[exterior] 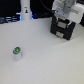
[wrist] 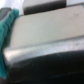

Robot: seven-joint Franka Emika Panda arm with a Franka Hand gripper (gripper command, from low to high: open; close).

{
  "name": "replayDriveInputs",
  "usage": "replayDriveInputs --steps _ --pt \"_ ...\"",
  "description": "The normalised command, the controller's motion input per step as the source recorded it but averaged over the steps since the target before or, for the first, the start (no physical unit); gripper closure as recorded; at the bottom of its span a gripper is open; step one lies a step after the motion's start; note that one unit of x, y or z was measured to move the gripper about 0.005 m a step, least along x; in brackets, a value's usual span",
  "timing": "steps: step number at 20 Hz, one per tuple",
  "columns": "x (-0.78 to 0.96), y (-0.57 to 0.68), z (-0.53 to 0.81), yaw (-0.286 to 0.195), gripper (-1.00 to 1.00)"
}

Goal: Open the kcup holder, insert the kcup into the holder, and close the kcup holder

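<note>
The kcup [exterior: 17, 52], a small white pod with a round green top, stands on the white table [exterior: 45, 62] at the exterior view's left. The black kcup holder [exterior: 63, 28] sits at the back on the exterior view's right. My gripper [exterior: 63, 15] hangs right at its top, white arm above it; I cannot tell whether the fingers are open. In the wrist view the holder's pale grey slanted top [wrist: 50, 35] fills the picture, very close and blurred. The slide-out tray does not show.
A white bottle-like object [exterior: 25, 11] stands at the back, toward the exterior view's left, before a dark strip with blue light. A teal surface [wrist: 5, 30] shows at the edge of the wrist view.
</note>
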Motion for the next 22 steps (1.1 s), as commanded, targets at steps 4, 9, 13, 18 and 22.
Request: replayDriveInputs --steps 4,9,13,18,22 --pt "0.89 -0.26 0.21 -0.064 1.00" --pt "0.99 -0.25 0.17 -0.056 1.00" --pt "1.00 -0.24 0.18 -0.044 1.00" --pt "1.00 -0.24 0.25 -0.035 1.00" --pt "1.00 -0.24 0.24 -0.043 1.00"
